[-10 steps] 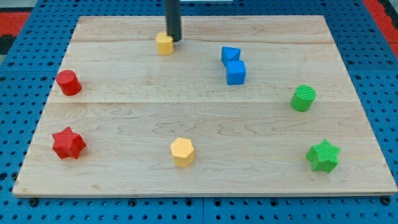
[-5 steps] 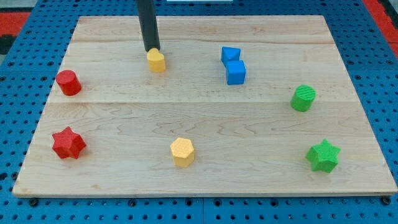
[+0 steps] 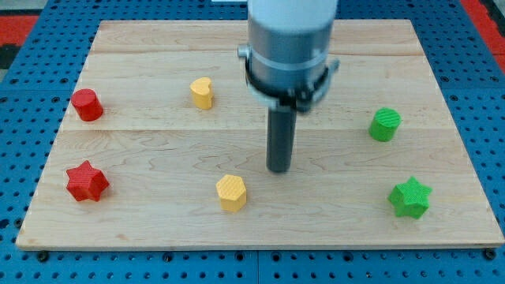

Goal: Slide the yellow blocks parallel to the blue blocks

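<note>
A small yellow block (image 3: 203, 92) sits in the upper left part of the wooden board (image 3: 158, 142). A yellow hexagonal block (image 3: 231, 192) sits near the view's bottom, left of centre. My tip (image 3: 278, 169) rests on the board just right of and slightly above the yellow hexagon, a short gap apart from it. The arm's grey body (image 3: 289, 47) fills the upper centre and hides the blue blocks.
A red cylinder (image 3: 87, 104) and a red star (image 3: 87, 181) sit at the view's left. A green cylinder (image 3: 385, 124) and a green star (image 3: 409, 197) sit at the view's right.
The small yellow block slid down and left, then a little further down. My tip left it and swung down and right to beside the yellow hexagon; the arm now covers the blue blocks.
</note>
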